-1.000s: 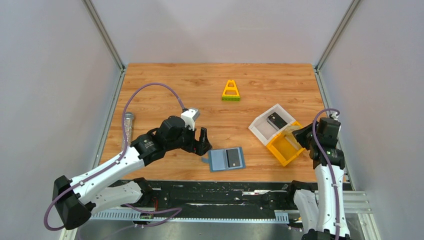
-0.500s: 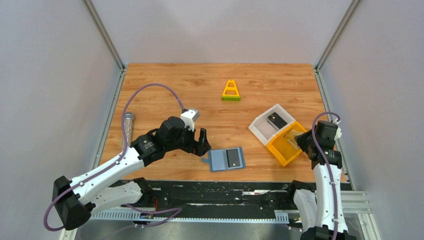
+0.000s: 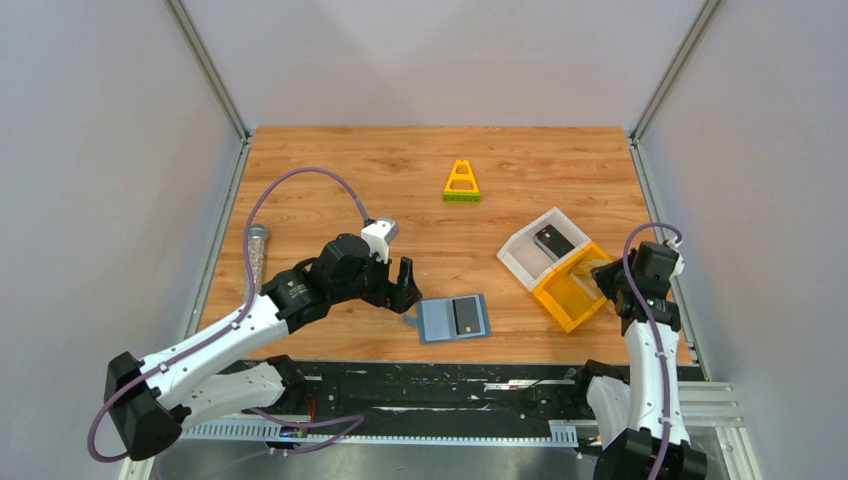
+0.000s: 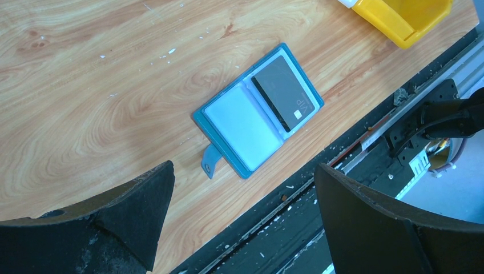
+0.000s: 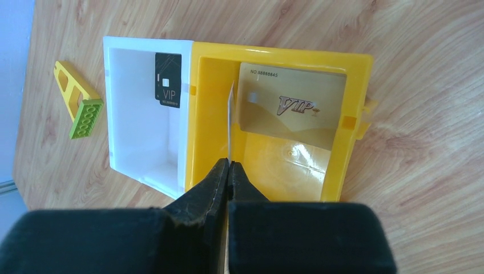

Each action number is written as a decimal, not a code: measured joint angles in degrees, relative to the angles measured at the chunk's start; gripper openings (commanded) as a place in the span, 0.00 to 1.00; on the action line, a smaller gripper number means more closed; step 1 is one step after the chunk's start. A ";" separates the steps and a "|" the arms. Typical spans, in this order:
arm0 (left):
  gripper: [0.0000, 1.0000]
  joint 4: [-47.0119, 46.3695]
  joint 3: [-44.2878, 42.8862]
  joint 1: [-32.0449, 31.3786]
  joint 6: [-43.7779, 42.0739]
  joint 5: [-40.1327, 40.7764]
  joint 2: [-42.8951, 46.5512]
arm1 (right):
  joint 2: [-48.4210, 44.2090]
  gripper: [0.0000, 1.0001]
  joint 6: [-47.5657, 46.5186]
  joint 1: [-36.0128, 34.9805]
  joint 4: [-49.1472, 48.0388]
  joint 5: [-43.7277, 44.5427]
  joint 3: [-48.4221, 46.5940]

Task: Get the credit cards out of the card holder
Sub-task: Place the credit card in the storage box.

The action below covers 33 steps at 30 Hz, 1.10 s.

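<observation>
Your right gripper (image 5: 229,164) pinches a pale card (image 5: 230,120) edge-on; released, it may skip the yellow bin (image 5: 195,114) (left gripper (image 3: 405,284) gapes, card holder's (image 3: 438,322) ten o'clock).

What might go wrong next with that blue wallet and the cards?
The dark card lies flat in the wallet, which nothing pins down; the open left gripper may drag the whole wallet toward the near edge of the table. The right gripper seems to pinch a thin pale card above the yellow bin; it may drop outside.
</observation>
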<state>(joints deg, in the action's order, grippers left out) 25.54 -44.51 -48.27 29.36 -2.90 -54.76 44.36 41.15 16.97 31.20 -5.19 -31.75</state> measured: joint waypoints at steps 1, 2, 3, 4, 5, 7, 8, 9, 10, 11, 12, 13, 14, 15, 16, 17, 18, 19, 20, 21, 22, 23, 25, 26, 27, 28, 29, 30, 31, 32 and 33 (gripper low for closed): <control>1.00 0.02 0.02 0.00 -0.02 0.00 0.02 | 0.00 0.00 -0.24 0.35 -0.68 -0.26 0.46; 1.00 0.00 0.02 0.00 0.00 0.00 0.04 | 0.00 0.00 -0.42 0.87 -1.31 -0.70 0.94; 1.00 0.00 0.02 0.00 0.00 0.00 0.07 | 0.04 0.00 -0.61 1.36 -1.60 -1.01 1.18; 1.00 0.00 0.02 0.00 0.00 0.00 0.09 | 0.09 0.01 -0.81 1.77 -1.97 -1.20 1.36; 1.00 0.00 0.02 0.00 0.00 0.00 0.09 | 0.13 0.02 -0.98 2.25 -2.27 -1.36 1.46; 1.00 0.00 0.02 0.00 0.00 0.02 0.11 | 0.31 0.03 -1.25 2.86 -2.91 -1.44 1.60; 1.00 0.00 0.02 0.00 0.00 0.00 0.11 | 0.52 0.03 -1.42 3.10 -3.28 -1.64 1.68; 1.00 0.00 0.02 0.00 0.00 0.00 0.11 | 0.74 0.03 -1.53 3.65 -3.48 -1.81 1.73; 1.00 -0.02 0.02 0.00 0.00 0.00 0.11 | 1.09 0.03 -1.70 4.11 -3.72 -1.99 1.77; 1.00 -0.02 0.02 0.00 0.00 0.00 0.11 | 1.42 0.03 -1.86 4.48 -3.98 -2.14 1.81; 1.00 -0.02 0.02 0.00 0.02 -0.02 0.11 | 1.81 0.03 -1.95 4.92 -4.09 -2.43 1.81; 1.00 -0.02 0.02 0.00 0.04 -0.02 0.11 | 2.14 0.04 -2.08 5.27 -4.11 -2.67 1.81; 1.00 -0.02 0.02 0.00 0.04 -0.04 0.11 | 2.49 0.05 -2.14 5.68 -4.13 -2.89 1.84; 1.00 -0.04 0.02 0.00 0.04 -0.04 0.11 | 2.73 0.06 -2.23 6.03 -4.13 -3.08 1.84; 1.00 -0.04 0.02 0.00 0.04 -0.04 0.11 | 2.91 0.08 -2.27 6.38 -4.13 -3.32 1.84; 1.00 -0.04 0.02 0.00 0.04 -0.04 0.11 | 3.02 0.10 -2.29 6.62 -4.15 -3.41 1.84; 1.00 -0.02 0.02 0.00 0.04 -0.04 0.11 | 3.15 0.12 -2.29 6.88 -4.20 -3.50 1.84; 1.00 -0.02 0.02 0.00 0.04 -0.04 0.11 | 3.26 0.14 -2.29 7.15 -4.26 -3.48 1.84; 1.00 -0.04 0.02 0.00 0.04 -0.02 0.11 | 3.34 0.15 -2.27 7.32 -4.28 -3.48 1.86; 1.00 -0.04 0.02 0.00 0.04 -0.02 0.11 | 3.41 0.16 -2.27 7.54 -4.35 -3.48 1.92; 1.00 -0.04 0.04 0.00 0.04 -0.02 0.11 | 3.48 0.18 -2.27 7.65 -4.35 -3.45 1.95; 1.00 -0.04 0.09 0.00 0.04 -0.02 0.11 | 3.58 0.20 -2.25 7.78 -4.37 -3.43 1.95; 1.00 -0.07 0.22 0.00 0.04 -0.02 0.11 | 3.85 0.22 -1.92 8.11 -4.42 -3.10 2.05; 1.00 0.00 0.24 0.00 0.04 0.00 0.11 | 4.04 0.22 -1.79 8.37 -4.39 -2.84 2.14; 1.00 -0.02 0.24 0.00 0.04 0.00 0.11 | 4.33 0.22 -1.64 8.61 -4.28 -2.64 2.16; 1.00 -0.02 0.24 0.00 0.04 0.04 0.11 | 4.70 0.22 -1.44 8.92 -4.15 -2.34 2.21; 1.00 -0.02 0.24 0.00 0.04 0.09 0.11 | 5.09 0.22 -1.22 9.14 -4.07 -1.99 2.21; 1.00 0.00 0.24 0.00 0.04 0.22 0.13 | 5.42 0.23 -1.09 9.31 -4.02 -1.68 2.21; 1.00 0.00 0.24 0.00 0.02 0.26 0.13 | 5.73 0.23 -0.87 9.46 -4.00 -1.29 2.21; 1.00 0.00 0.24 0.00 0.02 0.33 0.13 | 5.90 0.23 -0.70 9.53 -4.00 -0.94 2.21; 1.00 -0.02 0.26 0.00 0.02 0.37 0.17 | 6.05 0.23 -0.52 9.60 -3.98 -0.68 2.21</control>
<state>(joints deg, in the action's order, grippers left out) 25.52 -44.25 -48.27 29.39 -2.52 -54.59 50.41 40.62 26.57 27.22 -5.87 -29.54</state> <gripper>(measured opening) 0.998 0.224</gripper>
